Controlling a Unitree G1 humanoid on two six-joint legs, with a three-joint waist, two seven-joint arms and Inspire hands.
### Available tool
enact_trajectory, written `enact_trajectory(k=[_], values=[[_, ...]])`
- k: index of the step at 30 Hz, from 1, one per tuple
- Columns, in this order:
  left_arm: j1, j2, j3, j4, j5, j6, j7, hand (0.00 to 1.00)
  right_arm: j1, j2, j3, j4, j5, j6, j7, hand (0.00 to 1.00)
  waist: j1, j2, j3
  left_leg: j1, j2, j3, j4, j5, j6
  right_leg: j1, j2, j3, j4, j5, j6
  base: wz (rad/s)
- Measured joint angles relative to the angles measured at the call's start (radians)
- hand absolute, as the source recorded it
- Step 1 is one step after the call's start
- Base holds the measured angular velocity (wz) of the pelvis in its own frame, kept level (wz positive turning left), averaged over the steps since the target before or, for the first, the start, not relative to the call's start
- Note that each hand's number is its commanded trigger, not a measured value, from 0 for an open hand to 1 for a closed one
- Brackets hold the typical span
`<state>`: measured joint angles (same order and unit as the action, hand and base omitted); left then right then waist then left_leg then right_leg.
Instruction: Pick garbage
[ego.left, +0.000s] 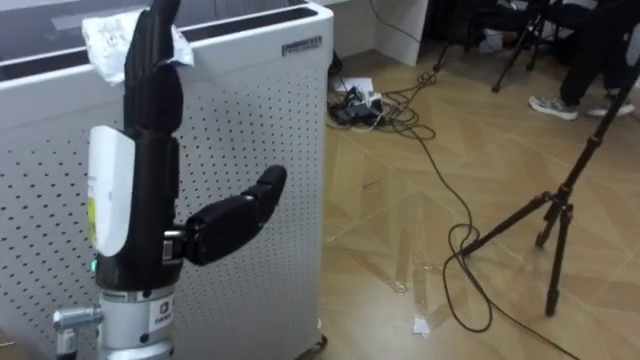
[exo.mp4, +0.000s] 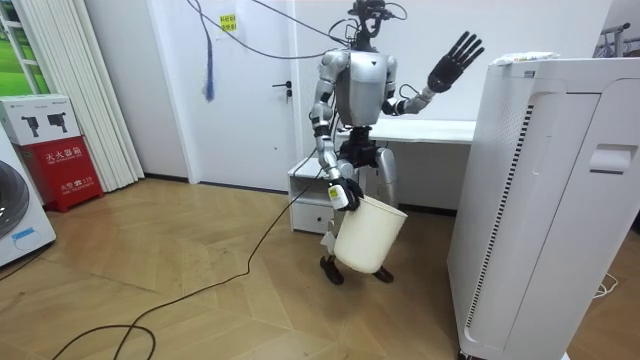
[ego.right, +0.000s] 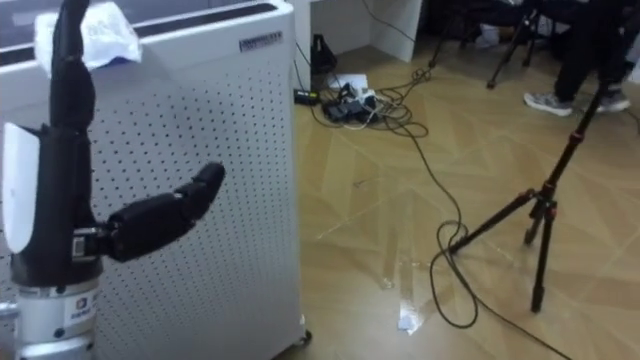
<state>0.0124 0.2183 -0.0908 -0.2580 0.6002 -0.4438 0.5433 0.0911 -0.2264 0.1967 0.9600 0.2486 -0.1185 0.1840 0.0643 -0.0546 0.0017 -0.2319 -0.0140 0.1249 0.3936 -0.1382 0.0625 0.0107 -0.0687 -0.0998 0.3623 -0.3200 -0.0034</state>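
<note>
One white bucket (exo.mp4: 370, 235) hangs in front of the robot's lower legs, tilted and clear of the floor, with the right hand (exo.mp4: 345, 192) clamped on its rim. Its inside cannot be seen from the room view.

The left hand (ego.left: 150, 150) is raised upright, its fingers (ego.left: 158, 40) straight and spread and the thumb jutting sideways, holding nothing. The crumpled plastic bag (ego.left: 108, 45) lies on the top edge of a tall white appliance (ego.left: 270, 110), just behind the fingertips as the eye views show it. The room view shows a gap between the hand and the appliance.

The robot stands just beside the appliance's perforated side, with a white surface (exo.mp4: 430, 130) behind it. To the right of the appliance the wooden floor (ego.left: 400, 200) is open but crossed by cables (ego.left: 455, 255). A tripod (ego.left: 560, 200) stands there, and a small white scrap (ego.left: 420, 325) lies near the appliance's lower corner.
</note>
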Motion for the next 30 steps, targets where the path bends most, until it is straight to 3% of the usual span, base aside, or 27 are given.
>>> enact_trajectory(k=[3,6,8,9,10,11,13,14,15,16,17,22,24,27,30], values=[[-0.01,0.007,-0.002,-0.002,0.001,-0.001,0.0,0.0,-0.012,-0.004,0.002,-0.001,0.0,0.008,0.0,1.0,-0.005,0.003,0.001,0.027,-0.02,-0.002,0.021,-0.045,0.011,0.007,-0.033,-0.039,0.087,-0.014,0.024,0.09],[-0.05,0.007,-0.003,-0.002,0.002,-0.01,0.014,0.0,-0.016,-0.004,0.008,-0.001,-0.001,0.009,-0.01,1.0,-0.006,-0.006,0.0083,0.077,-0.053,0.001,0.023,-0.074,0.033,-0.024,-0.088,-0.071,0.269,-0.014,0.026,0.26],[-0.066,0.008,-0.004,-0.002,0.008,-0.023,0.031,0.0,-0.025,-0.007,0.008,0.002,0.01,0.009,-0.01,1.0,-0.004,-0.005,0.0143,0.104,-0.069,-0.008,0.021,-0.1,0.046,-0.051,-0.109,-0.074,0.363,0.0,0.048,0.27],[-0.065,0.006,-0.008,-0.002,0.027,-0.024,0.044,0.0,-0.025,-0.007,0.008,0.004,0.021,0.008,-0.017,1.0,-0.004,0.011,0.0202,0.117,-0.07,-0.034,0.017,-0.112,0.052,-0.063,-0.101,-0.066,0.396,0.005,0.066,0.21],[-0.065,0.007,-0.009,-0.002,0.031,-0.024,0.054,0.0,-0.034,-0.007,0.008,0.004,0.019,0.008,-0.02,1.0,-0.002,0.028,0.0232,0.119,-0.069,-0.071,0.006,-0.113,0.052,-0.096,-0.089,-0.064,0.391,-0.023,0.061,0.24],[-0.065,0.008,-0.009,-0.002,0.03,-0.024,0.057,0.0,-0.037,-0.006,0.008,0.003,0.018,0.008,-0.02,1.0,-0.006,0.033,0.0229,0.119,-0.067,-0.08,0.0,-0.113,0.051,-0.117,-0.083,-0.066,0.376,-0.033,0.058,0.36],[-0.067,0.011,-0.017,-0.003,0.027,-0.025,0.063,0.0,-0.036,-0.006,0.009,0.012,0.017,0.002,-0.019,1.0,-0.02,0.032,0.0215,0.127,-0.072,-0.122,-0.004,-0.112,0.051,-0.168,-0.073,-0.059,0.2,-0.028,0.055,0.56],[-0.067,0.012,-0.02,-0.003,0.027,-0.025,0.065,0.0,-0.035,-0.005,0.011,0.015,0.017,0.001,-0.019,1.0,-0.024,0.032,0.0216,0.132,-0.072,-0.135,-0.006,-0.113,0.049,-0.174,-0.067,-0.047,0.139,-0.008,0.052,0.68],[-0.067,0.015,-0.027,-0.004,0.027,-0.025,0.066,0.0,-0.037,0.0,0.018,0.026,0.017,-0.004,-0.019,1.0,-0.034,0.029,0.02,0.144,-0.075,-0.166,-0.012,-0.116,0.042,-0.185,-0.06,-0.031,0.076,0.106,0.048,0.74],[-0.066,0.017,-0.036,-0.01,0.029,-0.024,0.064,0.0,-0.039,0.009,0.017,0.058,0.016,-0.013,-0.025,1.0,-0.043,0.03,0.0098,0.157,-0.073,-0.199,-0.029,-0.112,0.032,-0.157,-0.05,-0.033,0.042,0.111,0.049,0.69],[-0.066,0.016,-0.036,-0.021,0.031,-0.024,0.064,0.0,-0.044,0.009,0.016,0.073,0.016,-0.015,-0.026,1.0,-0.042,0.032,0.0067,0.163,-0.069,-0.211,-0.04,-0.11,0.028,-0.139,-0.043,-0.043,0.025,0.115,0.045,0.52],[-0.067,0.038,-0.032,-0.103,0.042,-0.018,0.063,0.0,-0.06,0.01,0.018,0.103,0.017,-0.016,0.004,1.0,-0.034,0.023,0.0066,0.233,-0.046,-0.242,-0.124,-0.095,0.005,-0.041,-0.009,-0.067,-0.075,0.123,0.035,0.17],[-0.067,0.039,-0.032,-0.128,0.042,-0.016,0.063,0.0,-0.061,0.01,0.018,0.104,0.017,-0.016,0.005,1.0,-0.032,0.019,0.0079,0.258,-0.04,-0.248,-0.142,-0.094,0.005,-0.008,-0.001,-0.072,-0.105,0.125,0.033,0.1],[-0.066,0.043,-0.032,-0.165,0.049,-0.012,0.063,0.0,-0.061,0.011,0.018,0.11,0.016,-0.016,0.017,1.0,-0.029,0.011,0.0015,0.281,-0.035,-0.258,-0.162,-0.094,0.004,0.027,0.008,-0.081,-0.145,0.129,0.031,0.08],[-0.066,0.056,-0.03,-0.191,0.071,-0.007,0.063,0.0,-0.061,0.013,0.018,0.122,0.013,-0.016,0.017,1.0,-0.029,0.011,0.0012,0.292,-0.035,-0.265,-0.166,-0.094,0.004,0.046,0.01,-0.077,-0.164,0.129,0.031,0.08]])
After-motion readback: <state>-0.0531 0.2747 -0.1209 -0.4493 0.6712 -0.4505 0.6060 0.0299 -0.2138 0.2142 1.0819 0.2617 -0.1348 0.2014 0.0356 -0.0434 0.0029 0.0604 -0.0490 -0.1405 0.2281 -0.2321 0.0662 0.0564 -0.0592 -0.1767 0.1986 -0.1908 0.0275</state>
